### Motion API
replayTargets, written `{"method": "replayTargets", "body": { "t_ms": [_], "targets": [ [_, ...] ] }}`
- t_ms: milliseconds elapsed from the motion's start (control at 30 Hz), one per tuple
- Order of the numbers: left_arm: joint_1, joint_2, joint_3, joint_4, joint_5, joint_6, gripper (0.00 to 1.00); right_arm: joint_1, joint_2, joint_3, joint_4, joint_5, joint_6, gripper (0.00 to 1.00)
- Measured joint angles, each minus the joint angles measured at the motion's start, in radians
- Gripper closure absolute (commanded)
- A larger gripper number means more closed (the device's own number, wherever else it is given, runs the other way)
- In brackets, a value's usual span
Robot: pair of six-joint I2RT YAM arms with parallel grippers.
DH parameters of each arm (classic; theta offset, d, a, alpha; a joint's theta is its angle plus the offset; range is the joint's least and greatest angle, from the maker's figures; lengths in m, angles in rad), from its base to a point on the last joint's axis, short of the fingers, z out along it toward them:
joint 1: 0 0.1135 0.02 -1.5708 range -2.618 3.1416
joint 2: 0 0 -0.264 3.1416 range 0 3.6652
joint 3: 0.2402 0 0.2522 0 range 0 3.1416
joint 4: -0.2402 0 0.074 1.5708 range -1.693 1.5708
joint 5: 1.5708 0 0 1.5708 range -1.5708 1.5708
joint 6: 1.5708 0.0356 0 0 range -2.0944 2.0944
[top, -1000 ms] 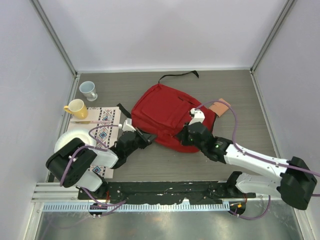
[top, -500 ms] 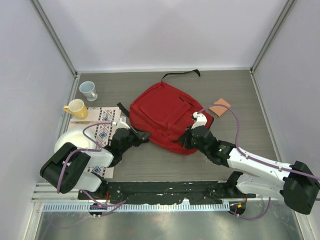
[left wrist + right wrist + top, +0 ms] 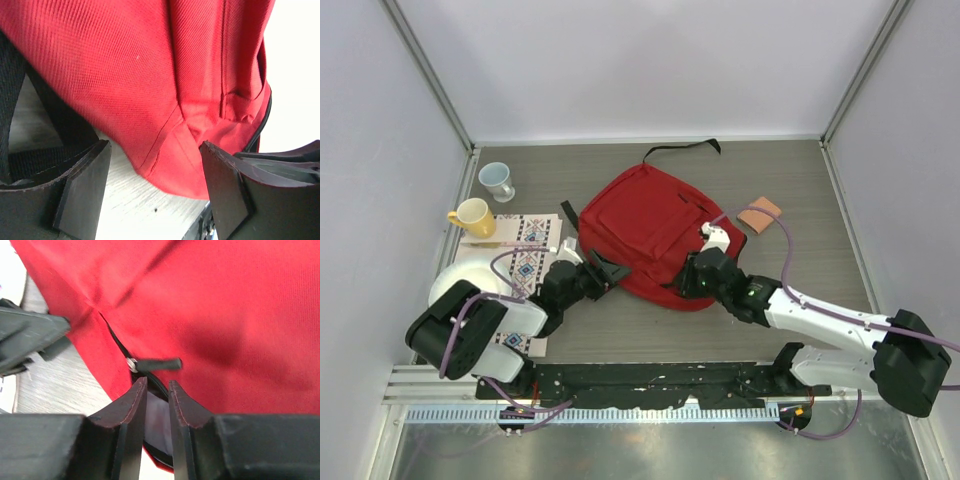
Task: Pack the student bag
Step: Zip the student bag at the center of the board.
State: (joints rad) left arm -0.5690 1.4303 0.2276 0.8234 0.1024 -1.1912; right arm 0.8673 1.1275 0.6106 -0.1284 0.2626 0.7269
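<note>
The student bag (image 3: 650,225), a large red backpack with black trim, lies flat in the middle of the table. My left gripper (image 3: 607,272) sits at its near-left corner. In the left wrist view this gripper (image 3: 156,187) stands wide open, and the bag's red corner (image 3: 185,150) hangs just beyond the jaws, gripped by neither. My right gripper (image 3: 686,279) is at the bag's near edge. In the right wrist view its jaws (image 3: 157,390) are a narrow gap apart, with the black zipper pull (image 3: 156,363) lying free just past the tips.
A pale blue cup (image 3: 497,180) and a yellow cup (image 3: 472,216) stand at the far left. A patterned placemat (image 3: 527,256) and a white plate (image 3: 455,281) lie by the left arm. A pinkish pad (image 3: 760,212) lies right of the bag. The bag's black strap (image 3: 680,150) trails toward the back wall.
The bag stayed about where it was. The left jaws, shut before, now stand wide apart. The right jaws have parted slightly at the zipper.
</note>
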Motion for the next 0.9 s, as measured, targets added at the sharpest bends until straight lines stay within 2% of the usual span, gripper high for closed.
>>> {"method": "replayTargets", "body": {
  "t_ms": [100,200,333,500,700,900],
  "targets": [
    [0.0,-0.006,-0.03,0.017,0.028,-0.016,0.2,0.0,-0.022,-0.058,-0.022,-0.029,0.03,0.84],
    [-0.011,-0.061,-0.043,0.006,0.042,-0.032,0.19,0.002,-0.055,-0.141,-0.032,-0.069,0.056,0.85],
    [-0.03,-0.212,-0.032,-0.082,0.04,-0.03,0.15,0.018,-0.121,-0.229,-0.039,-0.102,0.074,0.85],
    [-0.048,-0.337,0.036,-0.258,0.016,-0.012,0.13,0.031,-0.117,-0.24,-0.038,-0.105,0.078,0.83],
    [-0.067,-0.281,0.114,-0.32,0.014,-0.01,0.11,0.035,-0.044,-0.25,0.014,-0.095,0.113,0.83],
    [-0.087,-0.175,0.146,-0.36,0.015,-0.034,0.11,0.041,-0.044,-0.265,0.037,-0.077,0.136,0.82]
  ]
}}
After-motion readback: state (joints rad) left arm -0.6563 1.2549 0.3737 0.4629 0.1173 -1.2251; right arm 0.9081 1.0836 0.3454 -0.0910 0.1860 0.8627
